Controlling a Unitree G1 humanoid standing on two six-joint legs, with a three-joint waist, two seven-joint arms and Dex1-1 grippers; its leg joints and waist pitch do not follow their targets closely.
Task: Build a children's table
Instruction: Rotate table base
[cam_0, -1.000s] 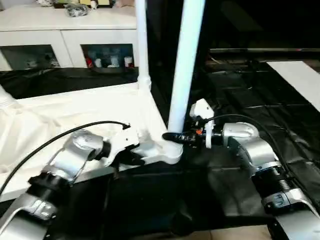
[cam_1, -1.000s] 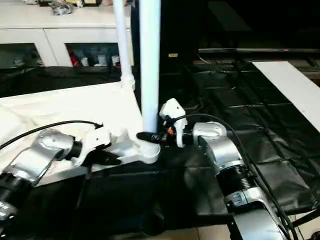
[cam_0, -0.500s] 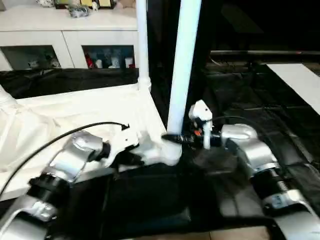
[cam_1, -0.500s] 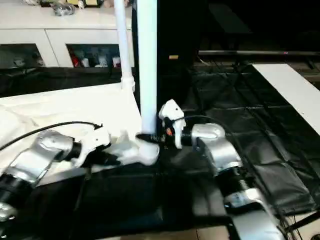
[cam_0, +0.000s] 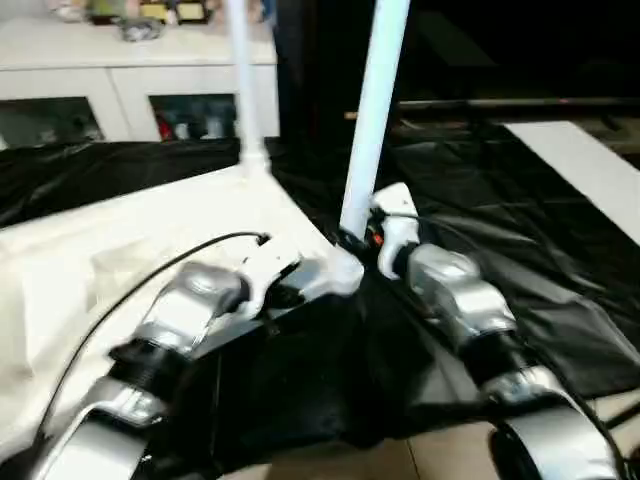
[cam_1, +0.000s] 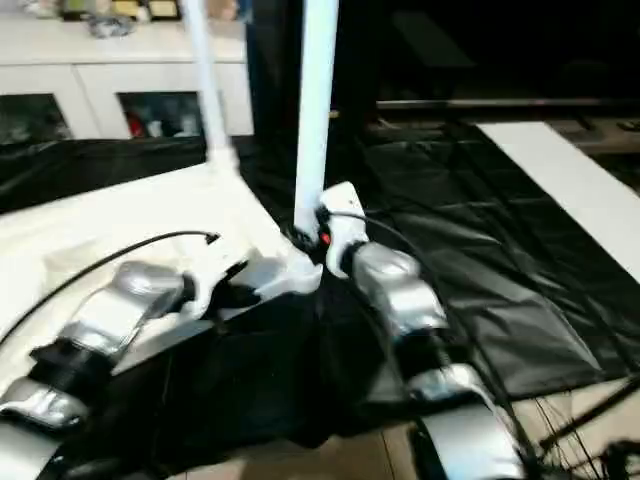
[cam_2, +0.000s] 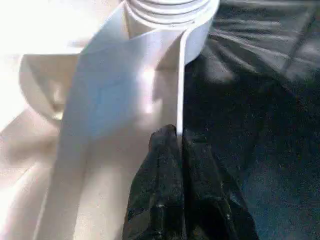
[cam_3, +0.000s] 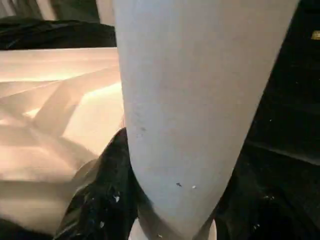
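Observation:
The children's table lies upside down: its white tabletop (cam_0: 150, 230) rests on a black sheet. One leg (cam_0: 243, 80) stands upright in the far corner. A second leg (cam_0: 372, 120) stands in the near corner socket (cam_0: 340, 272). My left gripper (cam_0: 285, 293) is shut on the thin raised rim beside that socket; in the left wrist view its black fingers (cam_2: 165, 165) pinch the rim edge (cam_2: 180, 90). My right gripper (cam_0: 352, 240) is closed around the base of the near leg (cam_3: 195, 115), with a black finger (cam_3: 102, 200) against its side.
A white cabinet (cam_0: 120, 90) with glass doors stands behind the tabletop. The black sheet (cam_0: 480, 200) covers the ground to the right, with a white board (cam_0: 590, 165) lying at its far right. Bare floor (cam_0: 450, 460) shows at the near edge.
The whole picture has shifted a little, so the camera moved, and the tabletop itself has turned. Both grippers keep the same holds, left on the rim and right on the near leg.

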